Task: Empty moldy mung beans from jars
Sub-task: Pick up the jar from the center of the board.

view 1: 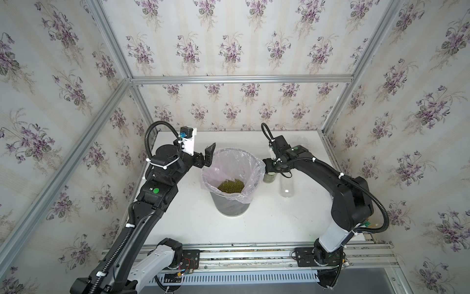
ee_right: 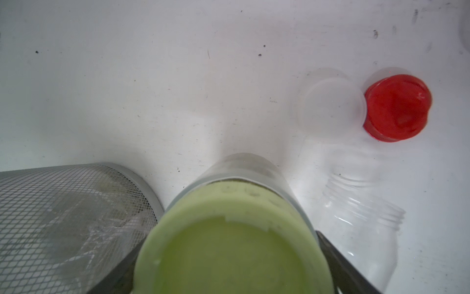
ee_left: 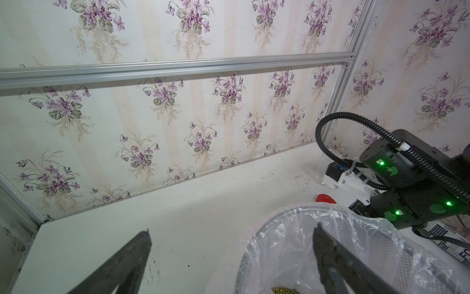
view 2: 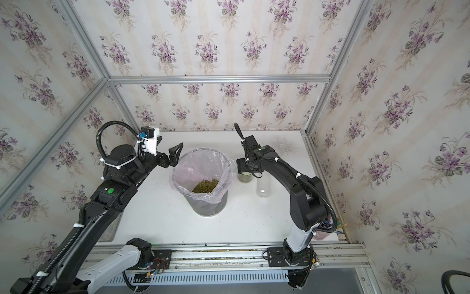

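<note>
Twisting squarely matters: my right hand (ee_right: 225, 244) is clamped on the pale green lid (ee_right: 229, 257), jar (ee_right: 244, 168) at the mesh bin's (ee_right: 63, 203) three o'clock. My left hand (ee_left: 231, 229), spread apart, could brace it.

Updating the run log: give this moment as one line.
left gripper open, empty, by bin | right gripper closed on green-lidded jar | mung beans in bin | lidless jar empty

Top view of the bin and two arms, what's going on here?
The right gripper sits around the pale green lid of a capped jar beside the lined bin, apparently gripping it. Mung beans already lie in the bin, and an empty open jar stands nearby; a red lid and a white lid lie on the table. The left gripper hangs open at the bin's rim, holding nothing.
</note>
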